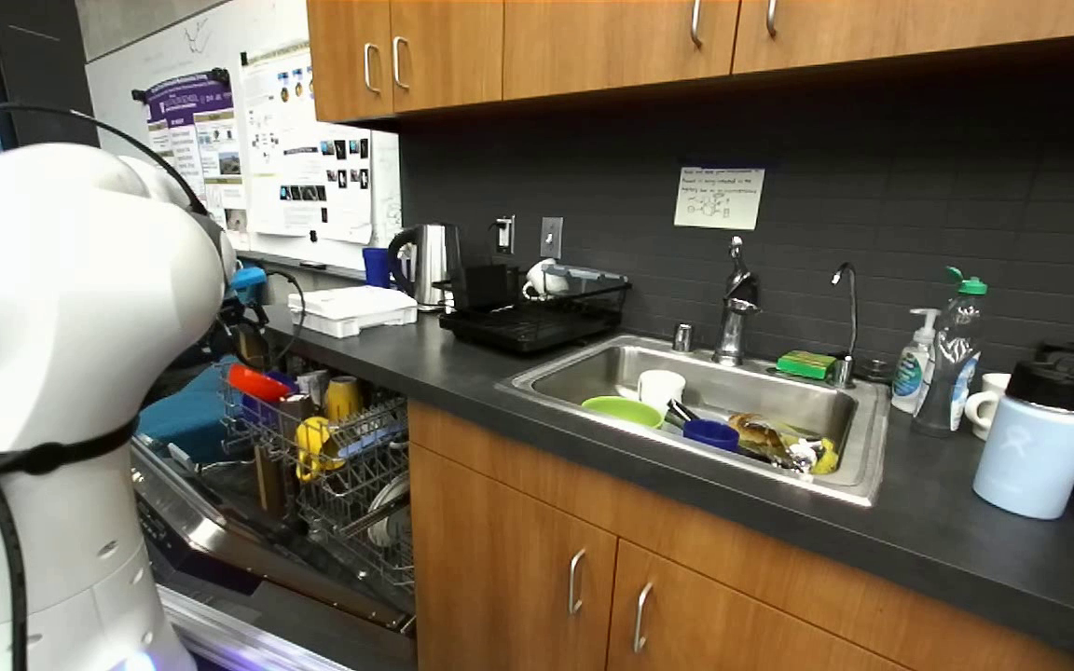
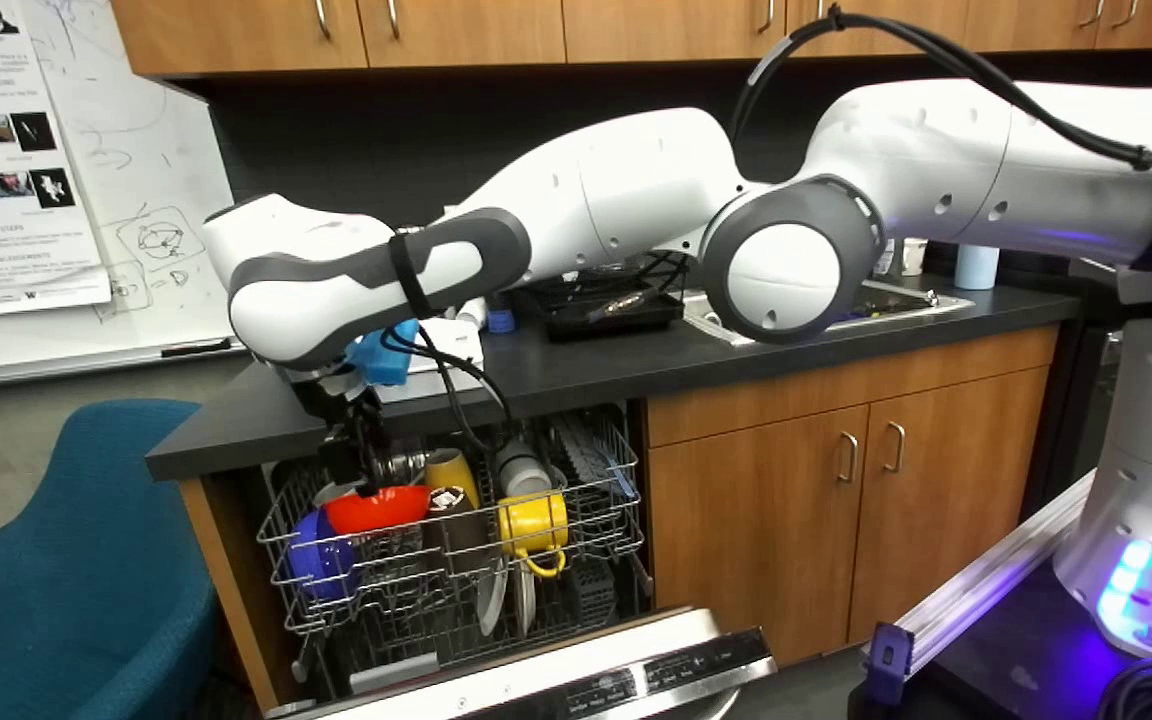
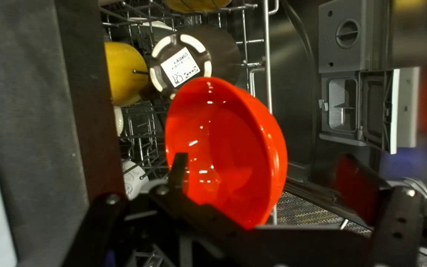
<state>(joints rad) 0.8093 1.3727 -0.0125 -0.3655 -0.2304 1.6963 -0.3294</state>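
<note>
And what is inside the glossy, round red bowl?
Inside the glossy, round red bowl, the wrist view shows only smooth surface and light reflections. The black two-fingered hand covers its lower-left part; what lies there is hidden.

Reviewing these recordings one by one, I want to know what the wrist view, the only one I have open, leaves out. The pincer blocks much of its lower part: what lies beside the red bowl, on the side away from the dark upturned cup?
Observer: In an exterior view, a blue bowl sits tilted right next to the red bowl on that side.
Operator: My picture doesn't reach the sink at all. Is there a bowl in it?
Observer: Yes, an exterior view shows a green bowl in there.
</note>
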